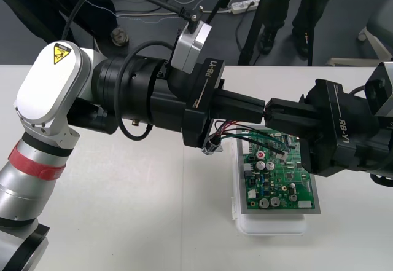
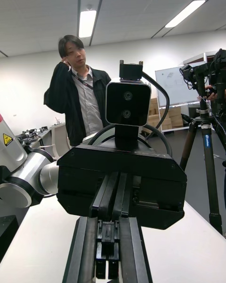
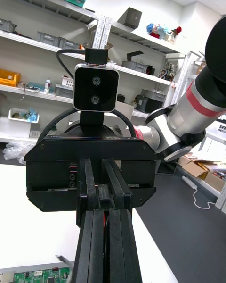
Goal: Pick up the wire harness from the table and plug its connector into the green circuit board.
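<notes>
Front view showed the left gripper (image 1: 258,106), jaws together, above the wire harness (image 1: 245,134), whose metal socket (image 1: 212,146) sat just left of the green circuit board (image 1: 288,182), wires (image 1: 261,137) trailing over it. Tip to tip with that gripper stood the right gripper (image 1: 274,112), jaws likewise together, wire seen in the left one. So crowded, a slight misalignment could, I judged, snag the wires or jolt the board.

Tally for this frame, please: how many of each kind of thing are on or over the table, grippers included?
grippers: 2, the left gripper and the right gripper, tip to tip
harness: 1
board: 1
base: 1
total: 5
</notes>
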